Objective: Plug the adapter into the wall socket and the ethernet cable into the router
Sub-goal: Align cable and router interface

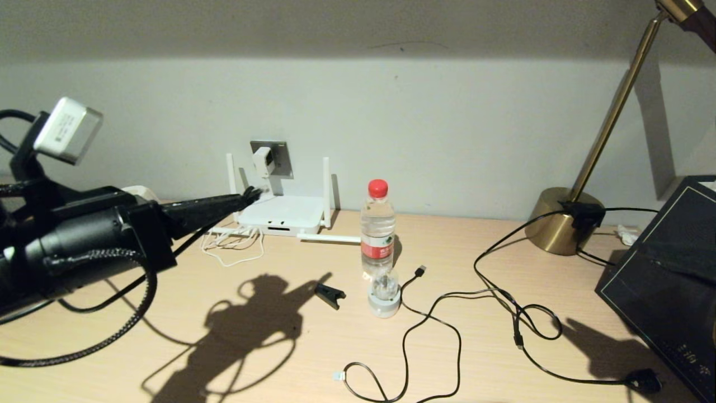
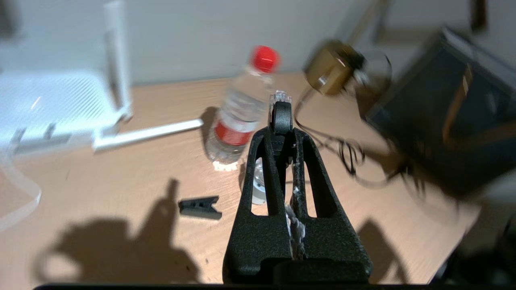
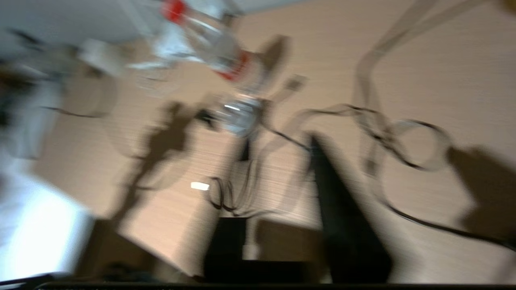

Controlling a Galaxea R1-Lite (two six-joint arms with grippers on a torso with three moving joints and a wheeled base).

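**Head view: held connector is nearing the router**

Head view is showing the left gripper (image 1: 253, 194) reaching in from the frame's left, its fingers closing tight on the ethernet cable (image 2: 280, 98), clear plug protruding forward. The router (image 1: 282, 214) is sitting just below-right of the tips, its dark slot facing the camera. The adapter (image 1: 263, 160) is already sitting in the wall socket (image 1: 281, 158). The right gripper's fingers are smeared in its wrist view, but partly open; whether they are moving cannot be told.

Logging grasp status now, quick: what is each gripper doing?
Left gripper: shut on the ethernet cable, near the router.
Right gripper: partly open; whether it is moving cannot be told.
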